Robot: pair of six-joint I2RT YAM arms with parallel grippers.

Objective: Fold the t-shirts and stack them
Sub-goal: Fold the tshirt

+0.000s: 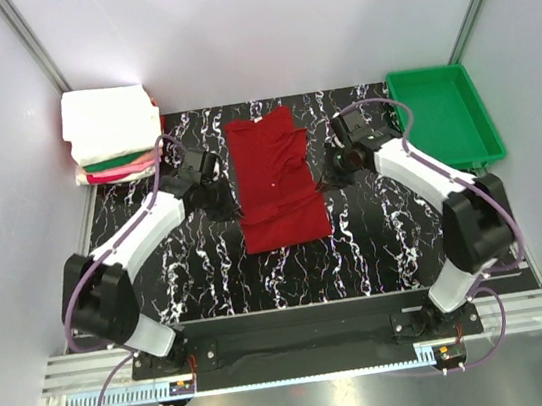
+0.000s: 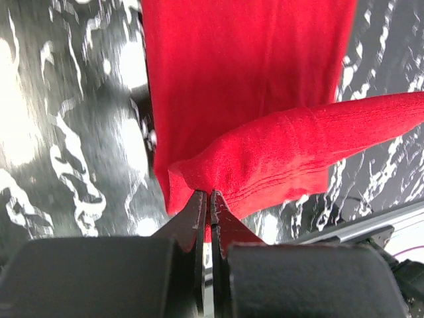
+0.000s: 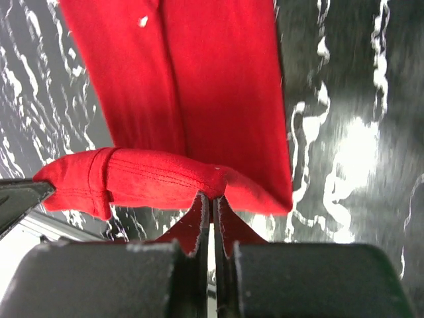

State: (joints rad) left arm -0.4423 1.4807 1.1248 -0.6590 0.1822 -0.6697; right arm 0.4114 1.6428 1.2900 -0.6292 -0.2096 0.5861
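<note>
A deep red t-shirt [image 1: 276, 179] lies as a long narrow strip in the middle of the black marbled mat, a small white tag on it. My left gripper [image 1: 223, 207] is shut on the shirt's left edge; the left wrist view shows the cloth [image 2: 265, 119] pinched at the fingertips [image 2: 199, 205] and lifted into a fold. My right gripper [image 1: 332, 177] is shut on the right edge; the right wrist view shows a raised fold of red cloth [image 3: 172, 175] between its fingertips [image 3: 225, 211]. A stack of folded shirts [image 1: 112, 134], white over green and pink, sits at the back left.
A green plastic tray [image 1: 446, 116] stands at the back right, on the mat. The black marbled mat [image 1: 359, 251] covers the work area. White walls close in on the left, back and right.
</note>
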